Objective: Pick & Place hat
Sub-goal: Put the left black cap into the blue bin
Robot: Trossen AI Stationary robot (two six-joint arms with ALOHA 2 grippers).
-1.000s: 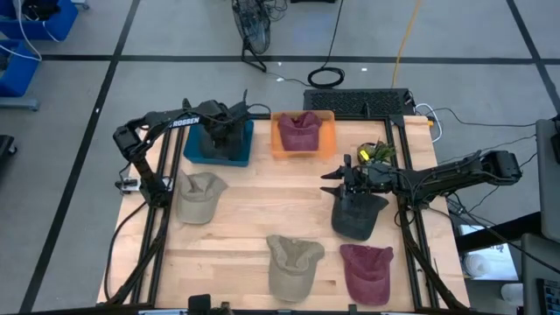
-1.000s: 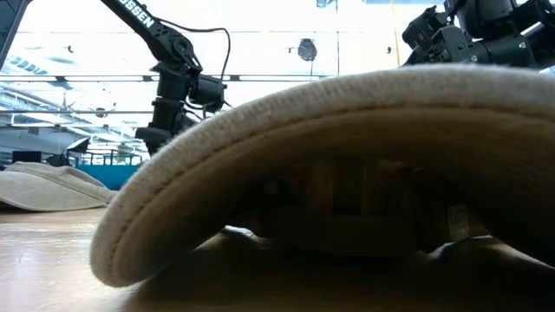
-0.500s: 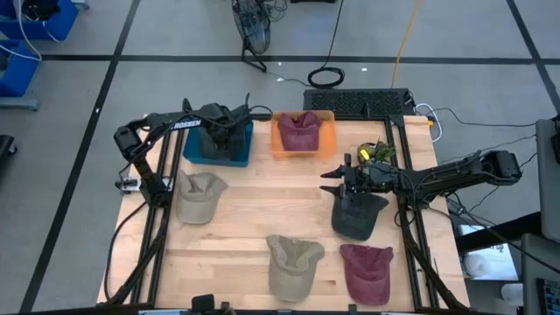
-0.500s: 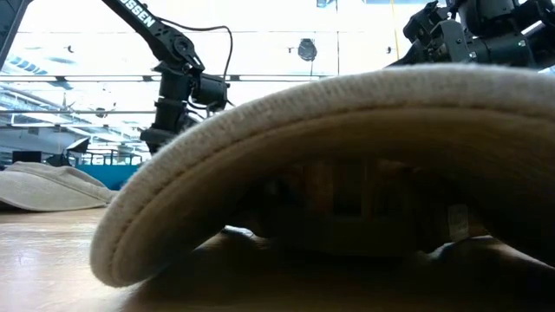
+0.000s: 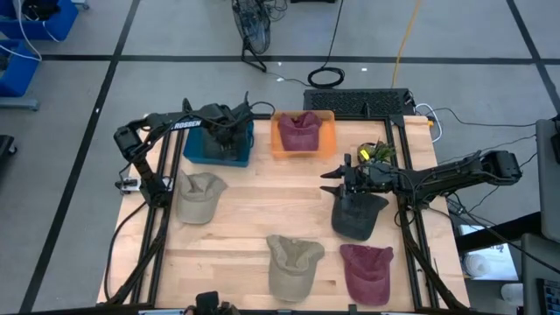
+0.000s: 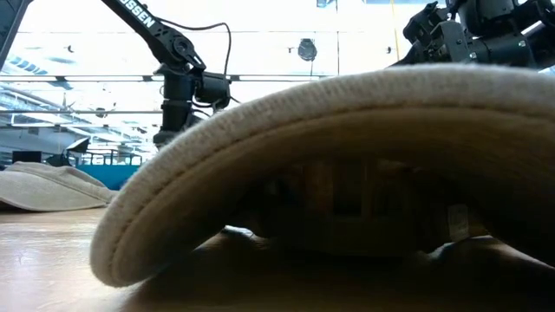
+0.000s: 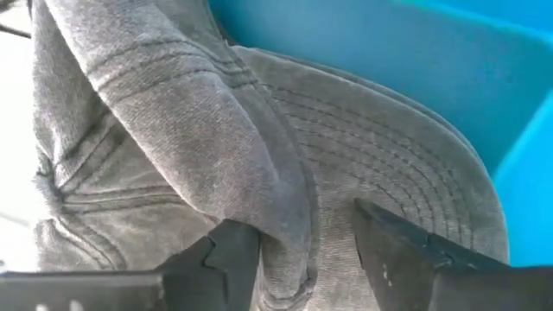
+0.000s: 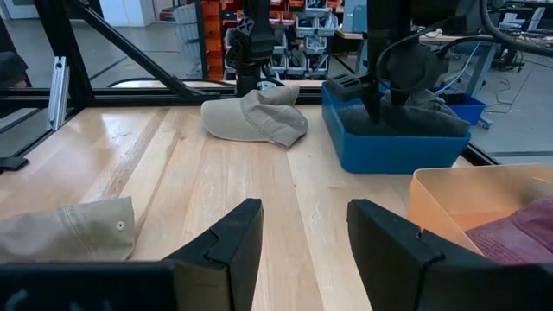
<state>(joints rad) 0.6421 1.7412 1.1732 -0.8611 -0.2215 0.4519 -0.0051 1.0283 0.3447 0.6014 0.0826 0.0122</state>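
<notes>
A grey hat (image 7: 173, 130) lies in the blue bin (image 5: 197, 150) at the table's far left. My left gripper (image 5: 223, 136) points down into the bin and is open, with a raised fold of the hat between its fingers. A dark grey hat (image 5: 357, 214) lies flat on the table at the right. Just above its far edge my right gripper (image 5: 332, 181) is level and open, with nothing between its fingers (image 8: 298, 242). My left gripper comes from above at a raised fold of the grey hat's crown (image 7: 276, 216). One finger (image 7: 229, 255) lies against the fold. The other finger (image 7: 406, 259) stands apart from it, above the brim. The hat rests in the blue bin.
An orange bin (image 5: 325, 144) next to the blue one holds a maroon hat (image 5: 299, 131). Lying on the table are a beige hat (image 5: 199, 194) at the left, a khaki hat (image 5: 293, 262) at the near edge and a maroon hat (image 5: 366, 271) at the near right.
My left gripper has tipped a little over the blue bin, and its wrist has shifted slightly sideways in the low view. The grey hat stays in the bin.
</notes>
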